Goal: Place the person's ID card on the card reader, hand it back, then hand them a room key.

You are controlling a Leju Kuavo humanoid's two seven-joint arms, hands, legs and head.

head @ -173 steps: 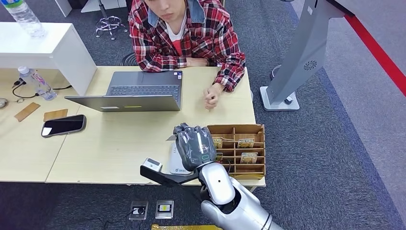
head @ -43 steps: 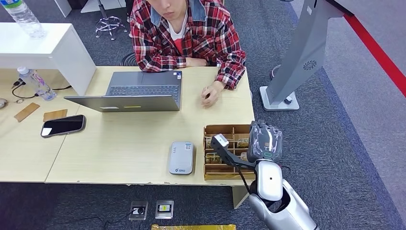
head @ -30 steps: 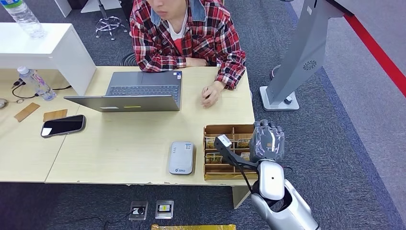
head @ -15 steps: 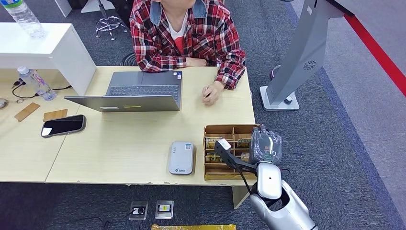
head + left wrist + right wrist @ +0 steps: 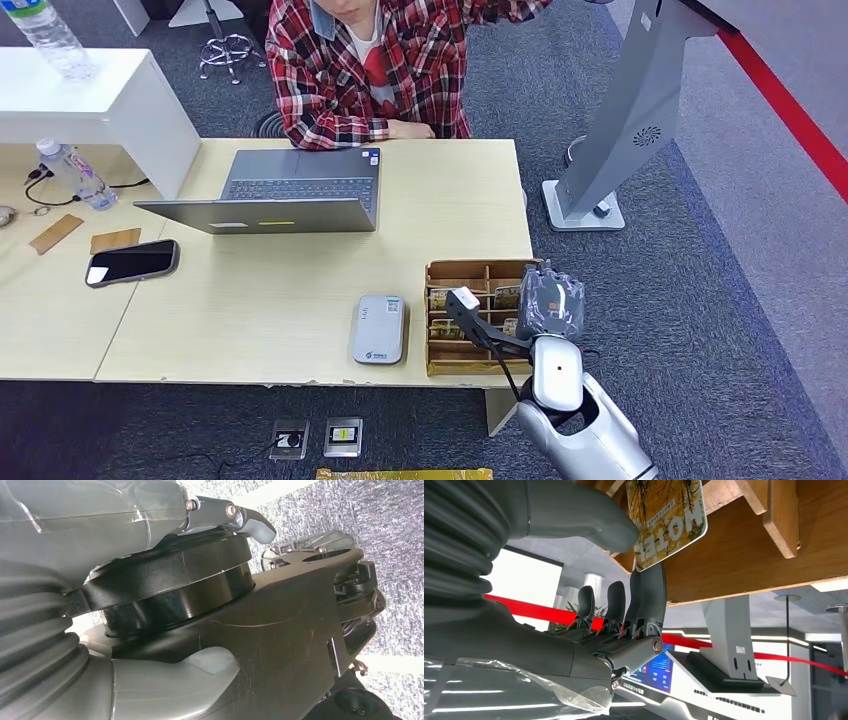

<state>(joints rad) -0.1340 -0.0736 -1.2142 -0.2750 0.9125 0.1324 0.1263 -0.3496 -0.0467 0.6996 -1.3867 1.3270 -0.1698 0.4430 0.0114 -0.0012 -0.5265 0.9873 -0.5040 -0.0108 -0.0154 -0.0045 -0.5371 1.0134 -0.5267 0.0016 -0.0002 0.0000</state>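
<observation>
My right hand (image 5: 550,300) hovers over the right side of the wooden card box (image 5: 475,267) at the table's front right corner. In the right wrist view the thumb (image 5: 574,510) and a dark finger (image 5: 649,595) pinch a room key card (image 5: 669,515) printed with a hotel name, at the edge of the box (image 5: 749,555). More key cards (image 5: 445,298) stand in the box's slots. The grey card reader (image 5: 380,328) lies left of the box with nothing on it. The person (image 5: 380,70) in a plaid shirt sits behind the table. My left hand (image 5: 100,510) hangs low, its finger pose unclear.
An open laptop (image 5: 290,190) stands in front of the person. A black phone (image 5: 132,262), a water bottle (image 5: 75,172) and a white shelf (image 5: 90,100) are at the left. A grey kiosk stand (image 5: 620,130) rises on the carpet at the right.
My right hand went from the card reader to the card box, then settled a little lower over it. The person lifted their hand off the table and raised that arm.
</observation>
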